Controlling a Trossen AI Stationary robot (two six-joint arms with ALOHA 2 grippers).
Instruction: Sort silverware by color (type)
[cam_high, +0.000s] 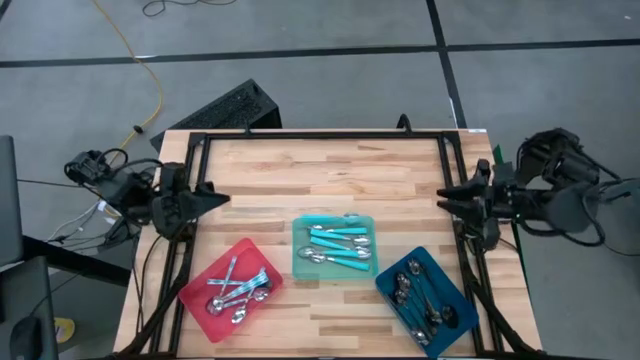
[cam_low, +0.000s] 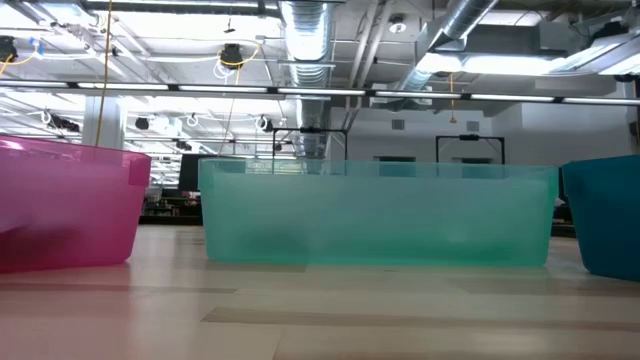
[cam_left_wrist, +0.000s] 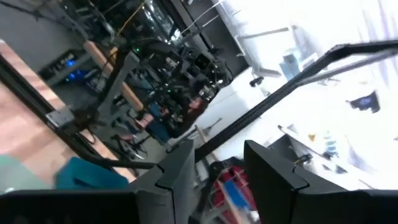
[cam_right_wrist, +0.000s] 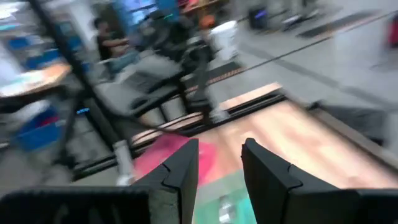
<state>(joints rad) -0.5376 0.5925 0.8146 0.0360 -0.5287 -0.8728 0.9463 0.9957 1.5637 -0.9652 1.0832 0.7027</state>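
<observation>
Watching this from my end, the wooden counter is mostly bare planks with the three trays lined up along the near edge, and from what I can see the sorting looks done: the shiny spoons are all in the red tray on the left, the turquoise-handled spoons sit in the teal tray in the middle, and the dark spoons are in the blue tray on the right. I can't spot any strays on the planks. What could still go wrong, as I see it: the red and blue trays sit skewed and close to the near edge and to the black frame rails, so an arm swinging low across there could nudge one and spill spoons, or even push it off. The shiny ones are also heaped across each other, so a bump would mix things fast. Both arms are pulled back to the sides, roughly level with each other at mid-depth, each pointing inward across the planks. The left tool hangs at the left rail with its fingers a narrow gap apart and nothing between them. The right tool mirrors it at the right rail, also slightly parted and empty, pointing nearly level across the table, with the red and teal trays low in its view. The table-height camera shows just tray walls, no arm in front.
</observation>
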